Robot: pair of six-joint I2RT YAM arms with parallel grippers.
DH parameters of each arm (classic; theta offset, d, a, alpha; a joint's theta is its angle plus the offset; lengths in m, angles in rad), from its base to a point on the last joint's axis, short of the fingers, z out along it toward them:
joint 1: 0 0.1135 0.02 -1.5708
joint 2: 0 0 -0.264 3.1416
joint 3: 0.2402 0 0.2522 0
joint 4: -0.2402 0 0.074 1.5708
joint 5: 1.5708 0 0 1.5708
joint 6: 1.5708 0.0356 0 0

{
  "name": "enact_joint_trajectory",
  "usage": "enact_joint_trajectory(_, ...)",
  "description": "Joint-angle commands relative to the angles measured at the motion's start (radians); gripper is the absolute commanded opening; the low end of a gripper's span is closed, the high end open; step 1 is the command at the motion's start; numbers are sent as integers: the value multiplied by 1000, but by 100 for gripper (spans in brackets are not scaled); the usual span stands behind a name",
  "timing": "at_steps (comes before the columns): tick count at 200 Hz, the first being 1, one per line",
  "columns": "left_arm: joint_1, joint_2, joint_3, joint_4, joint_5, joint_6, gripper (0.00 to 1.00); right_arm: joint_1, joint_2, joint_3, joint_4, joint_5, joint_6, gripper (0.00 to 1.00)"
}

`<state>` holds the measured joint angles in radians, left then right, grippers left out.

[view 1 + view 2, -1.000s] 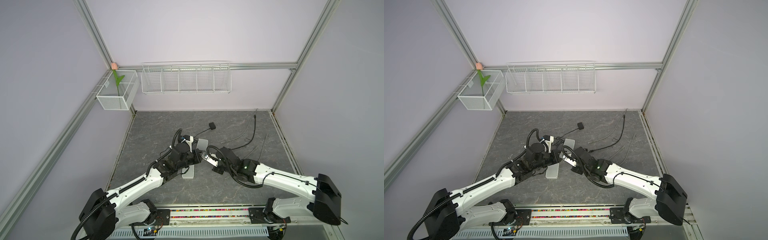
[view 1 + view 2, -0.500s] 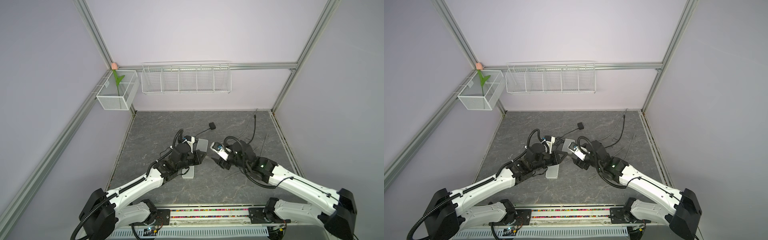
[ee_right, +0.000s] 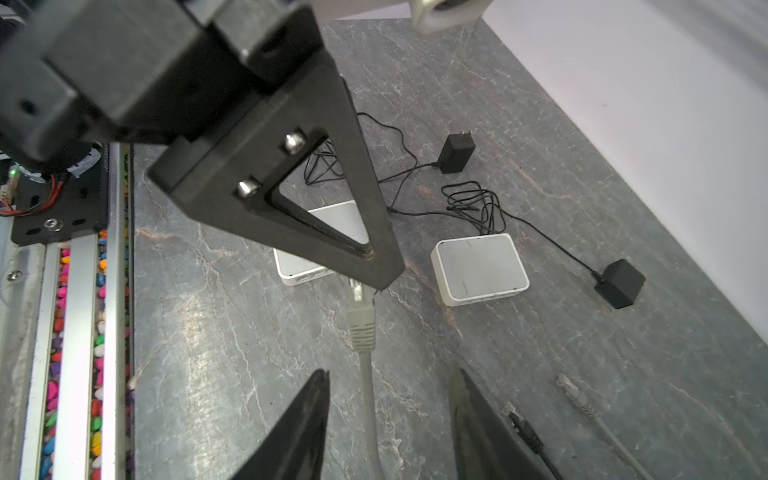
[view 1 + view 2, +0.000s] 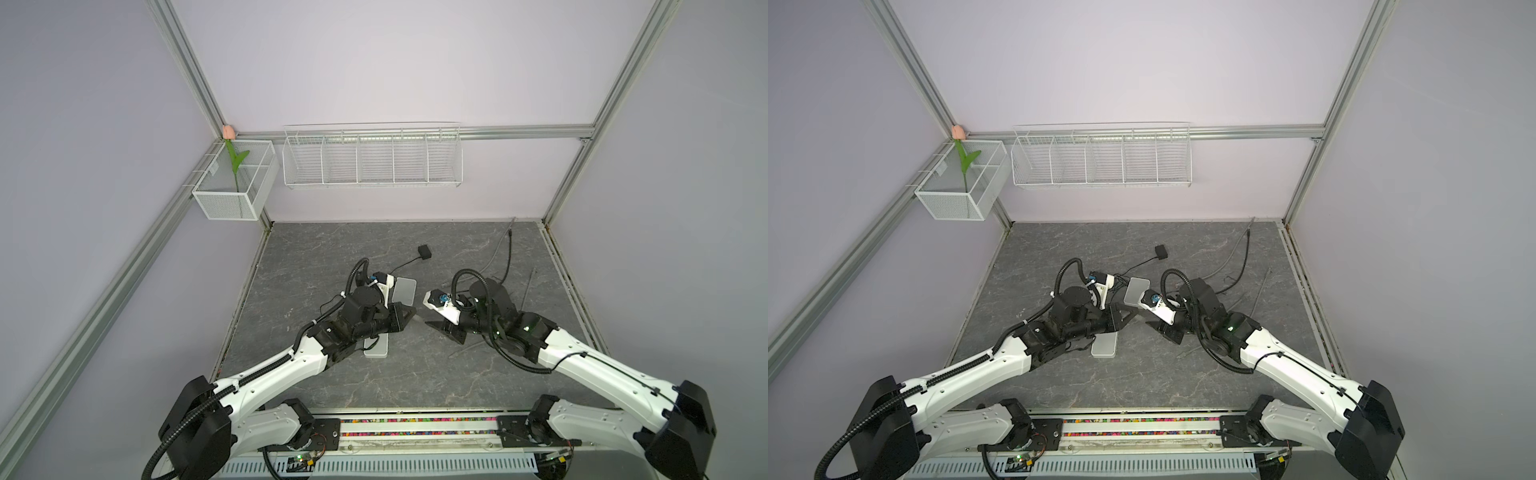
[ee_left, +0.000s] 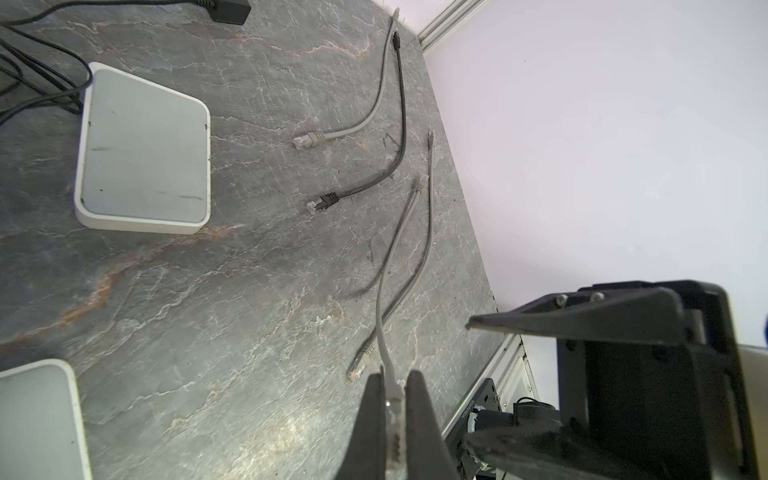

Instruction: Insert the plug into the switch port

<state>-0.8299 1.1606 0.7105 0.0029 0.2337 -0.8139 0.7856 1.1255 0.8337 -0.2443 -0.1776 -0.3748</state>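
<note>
My left gripper point(image 5: 393, 409) is shut on the grey plug point(image 5: 394, 415) of a grey cable point(image 5: 380, 316), which trails away over the dark mat. In the right wrist view that plug point(image 3: 360, 320) sticks out below the left finger's tip, and its cable runs untouched between the spread fingers of my open right gripper point(image 3: 390, 386). Both top views show the left gripper point(image 4: 409, 316) point(image 4: 1133, 311) facing the right gripper point(image 4: 432, 322) point(image 4: 1156, 326) across a short gap. Two white switches lie nearby: one farther back point(image 4: 404, 289) point(image 3: 480, 268), one partly under my left arm point(image 4: 376, 347) point(image 5: 37, 419). I cannot make out their ports.
Loose cables lie to the right: a grey one point(image 5: 309, 139), a black one point(image 5: 324, 202) and another grey plug point(image 5: 361, 361). Two black power adapters point(image 3: 457, 151) point(image 3: 619, 284) with thin leads sit behind the switches. Wire baskets point(image 4: 372, 158) hang on the back wall.
My right gripper has opened and drawn back to the right, away from the left gripper. The left gripper stays shut on the plug and has barely moved.
</note>
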Motion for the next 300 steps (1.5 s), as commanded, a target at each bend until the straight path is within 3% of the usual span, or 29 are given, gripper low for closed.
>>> enact_joint_trajectory(1, 1, 4, 25, 30, 11, 5, 0, -6, 40, -16, -20, -34, -39, 48)
enact_joint_trajectory(79, 10, -2, 10, 38, 19, 1, 0, -9, 103, -24, 23, -54, -58, 41)
enact_joint_trajectory(130, 11, -7, 3, 48, 26, -2, 0, -11, 139, -5, 36, -66, -47, 30)
enact_joint_trajectory(237, 15, -11, -9, 46, 27, -2, 0, -10, 106, 1, 49, -72, -39, 30)
enact_joint_trajectory(300, 15, -15, -11, 45, 32, -5, 0, -12, 103, 4, 58, -79, -30, 17)
